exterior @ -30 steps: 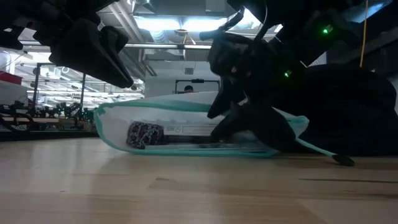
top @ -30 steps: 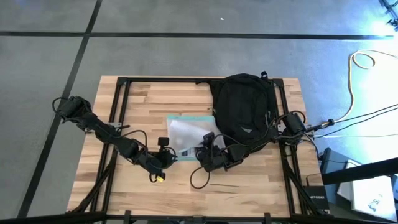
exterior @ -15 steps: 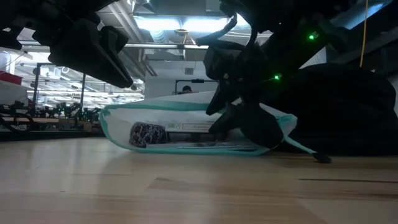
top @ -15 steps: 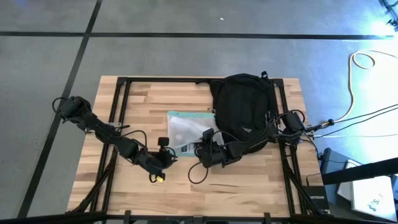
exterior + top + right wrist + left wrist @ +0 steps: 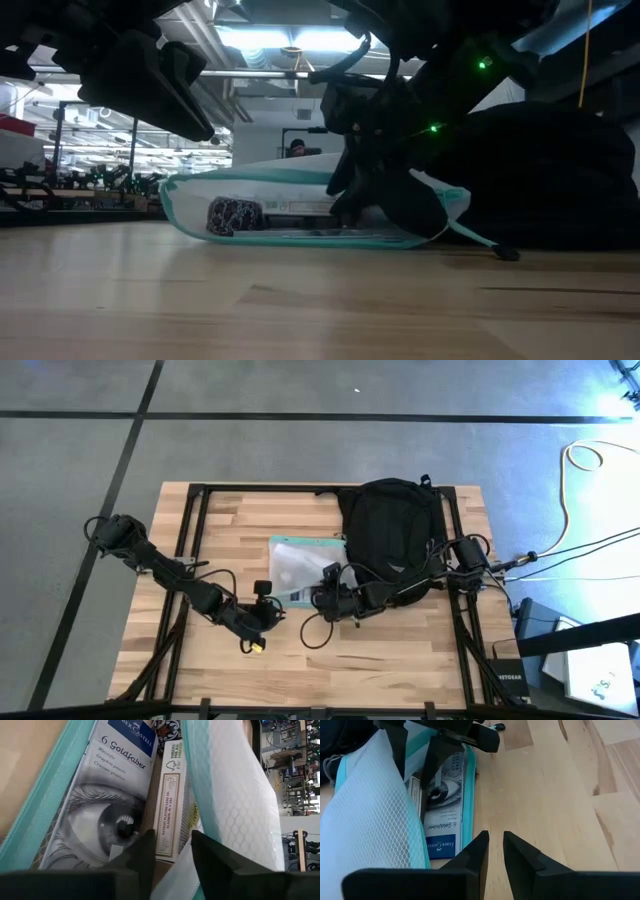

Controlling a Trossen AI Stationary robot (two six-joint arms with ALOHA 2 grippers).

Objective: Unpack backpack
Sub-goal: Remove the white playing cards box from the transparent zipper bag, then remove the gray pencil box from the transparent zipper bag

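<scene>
The black backpack (image 5: 392, 532) lies at the table's far right. Against its left side lies a clear, teal-edged mesh pouch (image 5: 298, 568), flat on the wood. Inside are a pencil tin with a drawn eye (image 5: 97, 817) and a pale narrow carton (image 5: 170, 795). My right gripper (image 5: 326, 596) reaches into the pouch's open end (image 5: 400, 200), closing on the carton. My left gripper (image 5: 496, 851) hangs shut over bare wood beside the pouch's near-left corner, holding nothing. My right gripper has its two fingers (image 5: 140, 852) on either side of the pale carton's near end (image 5: 167, 842), inside the pouch's mouth. They slant down from the table's near right and lie along the carton. The carton lies flat in the pouch, whose mesh top layer (image 5: 235, 795) drapes past one finger.
A teal strap (image 5: 478, 240) trails from the pouch toward the backpack. Black frame rails (image 5: 190, 530) run along the table's sides. Bare wood (image 5: 400, 650) stretches across the near half. Cables (image 5: 590, 545) lie on the floor to the right.
My right gripper has moved toward the table's left and a little toward its far edge, deeper into the pouch. The pouch's right end and its trailing strap have slid left with it along the table. The backpack has stayed where it was.
</scene>
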